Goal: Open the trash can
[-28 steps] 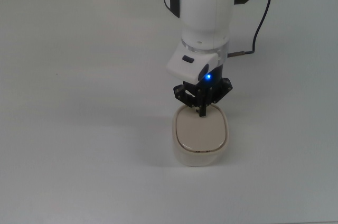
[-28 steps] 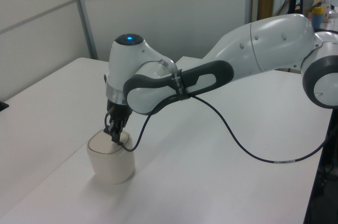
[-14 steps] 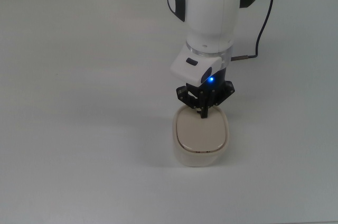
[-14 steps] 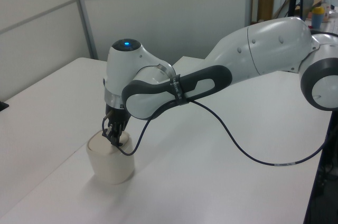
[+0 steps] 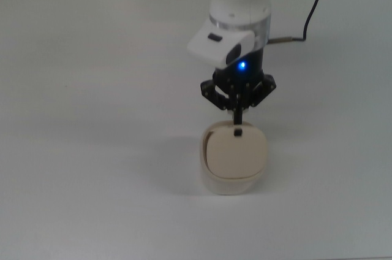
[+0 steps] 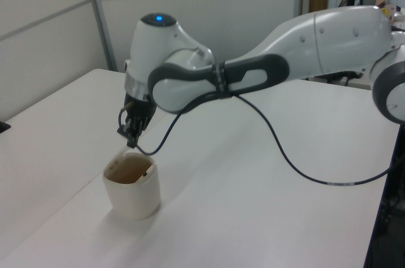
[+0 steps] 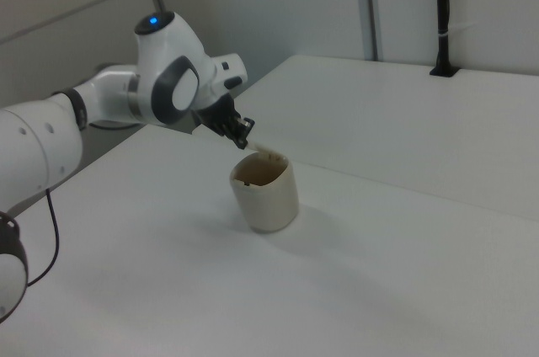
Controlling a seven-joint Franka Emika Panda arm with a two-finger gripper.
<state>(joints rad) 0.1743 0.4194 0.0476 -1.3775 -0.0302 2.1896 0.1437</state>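
Note:
The trash can (image 5: 233,177) is a small cream-white bin standing on the white table (image 5: 92,119). Its beige lid (image 5: 236,154) sits tilted and ajar, with a dark gap along the top view's left rim and the small black button (image 5: 237,132) at its far edge. Tan inside shows in the left view (image 6: 128,170) and the right view (image 7: 256,173). My gripper (image 5: 237,119) hangs at the button end of the lid, fingers shut together and touching its raised edge.
A black cable (image 6: 285,160) hangs in a loop from the arm above the table. Grey wall panels (image 6: 202,21) stand past the table's far edge. A black post (image 7: 440,12) rises at the right view's far right.
The gripper has risen above the bin, still touching the lid. The lid, flat before, now stands tilted ajar with the inside showing.

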